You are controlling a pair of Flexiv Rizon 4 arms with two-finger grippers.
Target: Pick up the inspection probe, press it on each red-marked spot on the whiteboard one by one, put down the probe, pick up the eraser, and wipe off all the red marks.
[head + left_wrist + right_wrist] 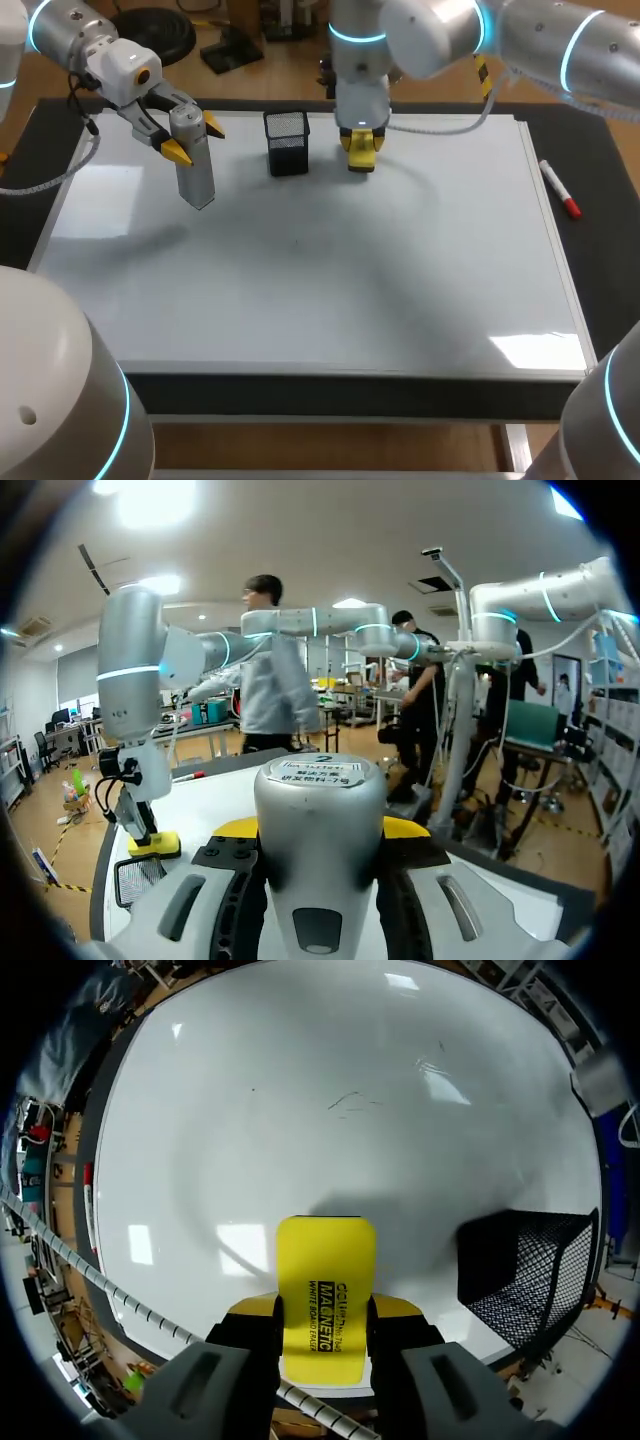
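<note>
The whiteboard (300,290) is open in its middle and front; at the back a mesh basket (287,143) stands between the left pincer (195,140) and the right pincer (361,150).

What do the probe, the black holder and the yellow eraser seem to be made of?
The probe looks like metal or silver-painted plastic: smooth satin grey, soft highlights. The black holder is probably matte wire mesh: light shows through its fine grid. The eraser seems smooth yellow plastic with rounded corners; its wiping side is hidden.
</note>
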